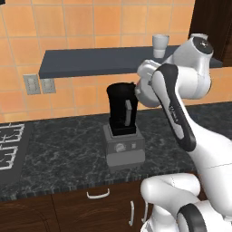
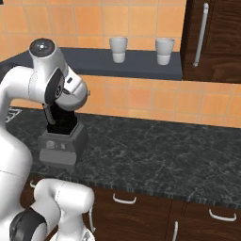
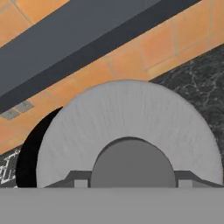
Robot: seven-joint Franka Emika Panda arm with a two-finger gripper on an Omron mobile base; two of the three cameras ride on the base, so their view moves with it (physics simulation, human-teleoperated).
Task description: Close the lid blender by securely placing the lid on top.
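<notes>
Grey lid [image 3: 127, 127] clenched by its raised cap between the fingers [image 3: 81, 180], the disc spread just beyond their tips, black blender [image 1: 121, 111] jar rim showing under the lid's edge, blender standing on the dark marbled tabletop [image 1: 63, 154] below the fingers

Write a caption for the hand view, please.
Hand view: round grey lid with raised central cap held by the gripper over the black blender jar's rim, slightly offset.

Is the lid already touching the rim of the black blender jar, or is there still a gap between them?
Cannot tell. In the hand view the lid covers most of the blender opening, a black crescent showing at one side, but no view shows contact or gap plainly.
</notes>
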